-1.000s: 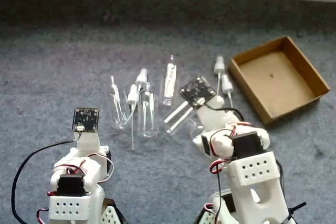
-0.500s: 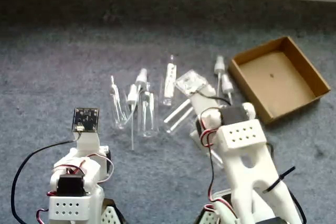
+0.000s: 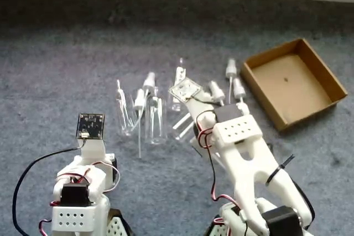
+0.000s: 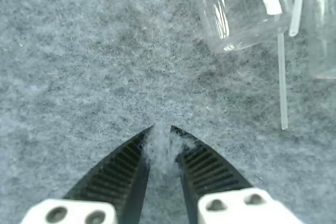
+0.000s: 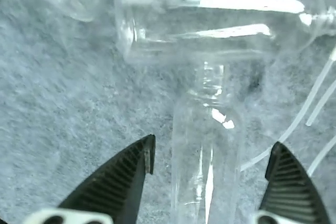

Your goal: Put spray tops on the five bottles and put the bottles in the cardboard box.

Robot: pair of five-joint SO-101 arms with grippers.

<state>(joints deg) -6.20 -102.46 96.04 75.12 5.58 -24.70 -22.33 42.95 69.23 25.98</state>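
Several clear bottles lie in the middle of the carpet: one at the left (image 3: pixel 124 113), one beside it (image 3: pixel 156 117), and one farther back (image 3: pixel 178 84). White spray tops (image 3: pixel 231 70) (image 3: pixel 239 88) (image 3: pixel 215 91) lie loose near the cardboard box (image 3: pixel 323 70), and more (image 3: pixel 148 81) rest by the left bottles. My right arm (image 3: pixel 232 131) stretches over the bottles. Its gripper (image 5: pixel 212 145) is open, with a clear bottle (image 5: pixel 205 182) lying between the fingers, neck toward another bottle (image 5: pixel 210 19) that lies crosswise. My left gripper (image 4: pixel 161 129) hangs shut over bare carpet, short of a bottle's base (image 4: pixel 241 9).
The cardboard box stands open at the right with nothing inside. A thin dip tube (image 4: pixel 282 77) lies on the carpet beside the nearest bottle. Grey carpet (image 3: pixel 66 53) stretches to the left and behind the bottles.
My right arm has stretched forward and to the left over the bottles, uncovering a spray top near the box. The left arm has kept still.
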